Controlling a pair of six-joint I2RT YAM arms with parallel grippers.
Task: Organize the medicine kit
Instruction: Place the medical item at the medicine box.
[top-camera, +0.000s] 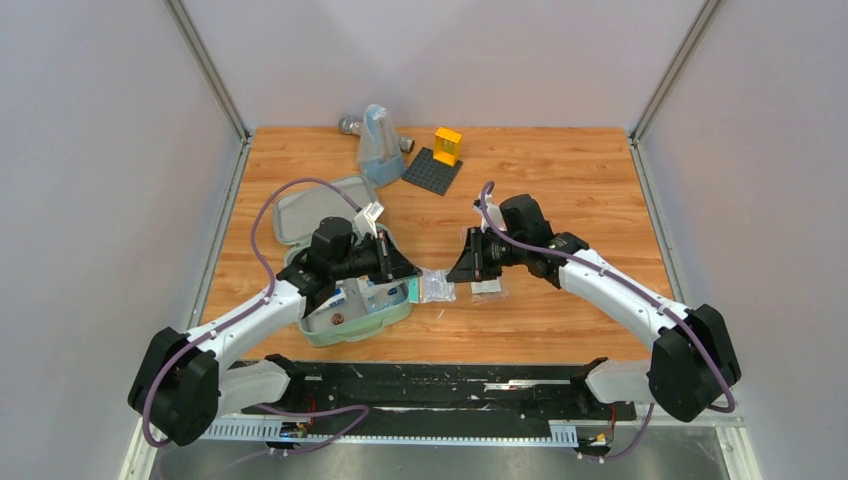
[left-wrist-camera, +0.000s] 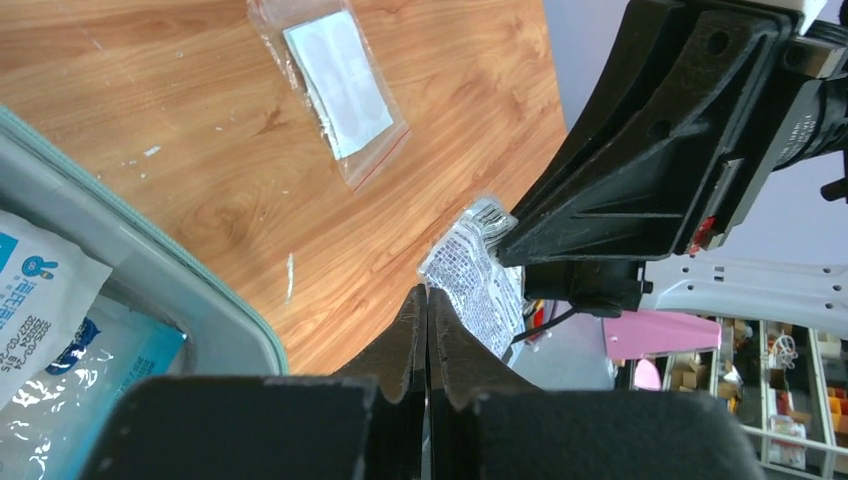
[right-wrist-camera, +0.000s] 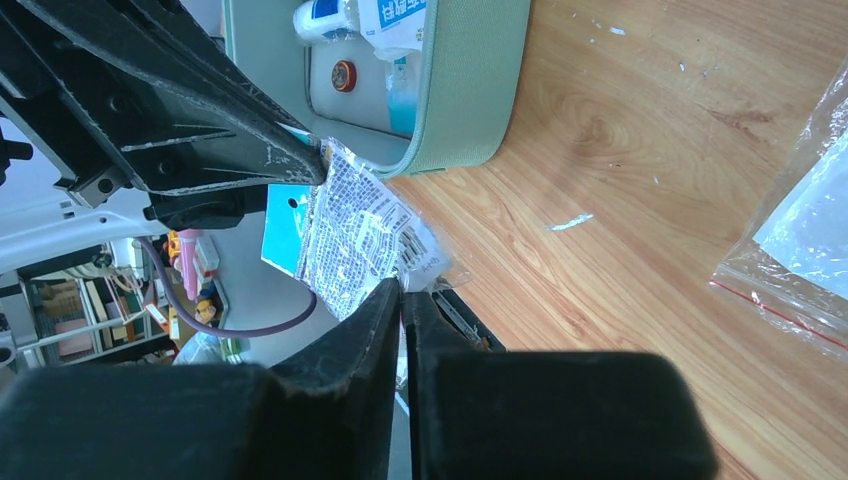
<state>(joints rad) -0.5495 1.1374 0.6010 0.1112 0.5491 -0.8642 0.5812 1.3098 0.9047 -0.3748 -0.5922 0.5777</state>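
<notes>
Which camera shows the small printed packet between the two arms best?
Right wrist: the printed packet sits mid-frame, close, print facing the lens. Left wrist shows it smaller and partly hidden; the top view shows only a tiny pale patch.

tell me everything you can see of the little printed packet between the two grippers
The packet is a small, crinkled pouch of glossy clear or silvery film covered in fine dark print, too small to read. It is held between the two arms: the left gripper pinches one edge and the right gripper the opposite edge, the left shut and the right slightly open. It sits tilted just beyond the rim of the open medicine kit, over the wooden table; whether it touches the wood I cannot tell.
</notes>
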